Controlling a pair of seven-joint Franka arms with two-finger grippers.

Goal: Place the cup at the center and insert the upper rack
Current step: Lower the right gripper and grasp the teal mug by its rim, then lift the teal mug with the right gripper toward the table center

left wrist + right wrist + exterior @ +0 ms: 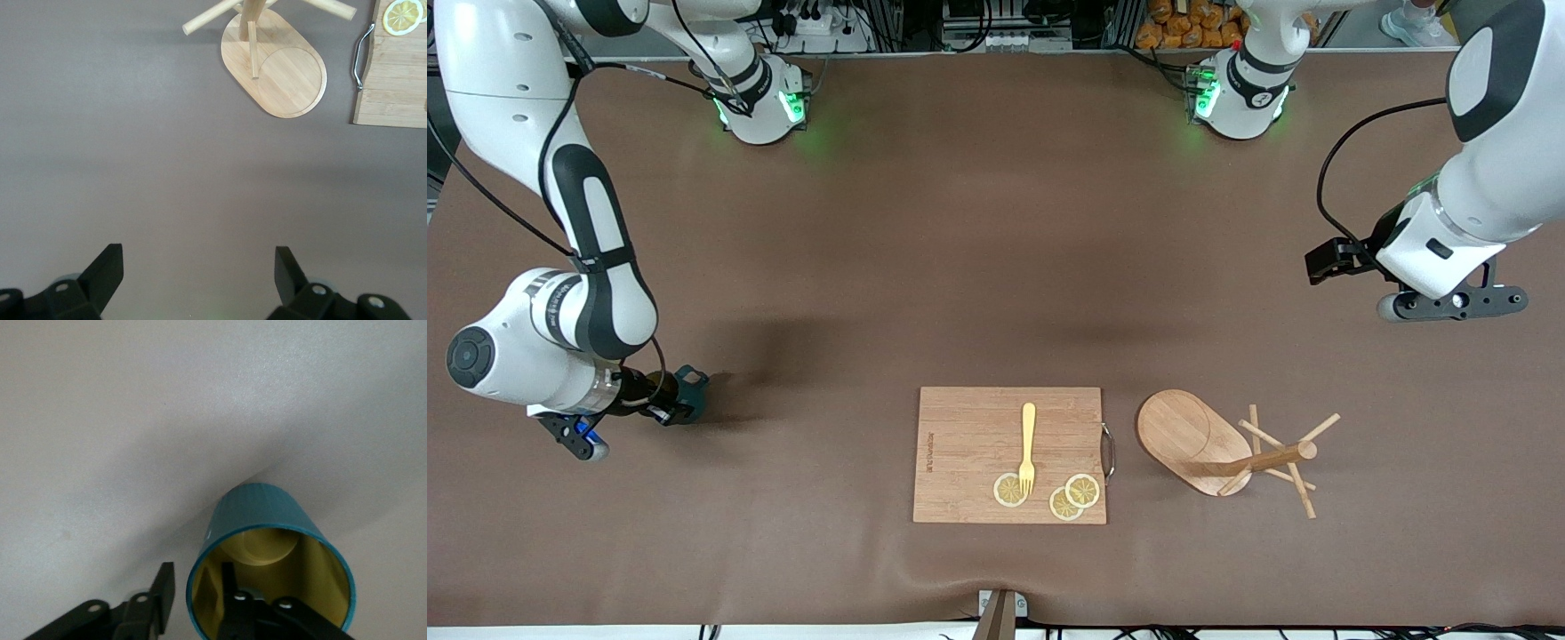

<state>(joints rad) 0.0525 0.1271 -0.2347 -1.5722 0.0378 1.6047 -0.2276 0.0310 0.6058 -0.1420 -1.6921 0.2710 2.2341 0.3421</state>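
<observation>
Lemon slices (1010, 490) on the cutting board (969, 427) lie closest to the front camera, at six o'clock on the desk (996, 222) if you put the robots' bases at twelve.

Start at nine o'clock. The cup (689, 391) sits there, well apart from everything else, with the right gripper (197, 577) at it. One finger is inside the mouth and one outside the wall. They are apart with a sliver of gap on each side, so nothing is clamped yet. You cannot tell from these views whether the cup stands upright or is tipped. Expect it to be rigid, light for its size and thin-walled, like plastic. The wall just under the rim is the sensible place to pinch, or else the handle. Squeeze firmly, because it could swing or slip, but not so hard that the thin wall cracks.

At six o'clock the board carries a yellow fork (1028, 444) and the slices.

Just beside it, toward four o'clock, is the rack (1183, 431). Its post points straight up from the flat base, so it stands upright. It looks light and stiff, but the thin pegs could snap, so take it by the post.

Over bare desk near three o'clock the left gripper (198, 263) waits, spread wide and holding nothing.

Count: one cup, one rack, one board, one fork, three slices, two grippers.
</observation>
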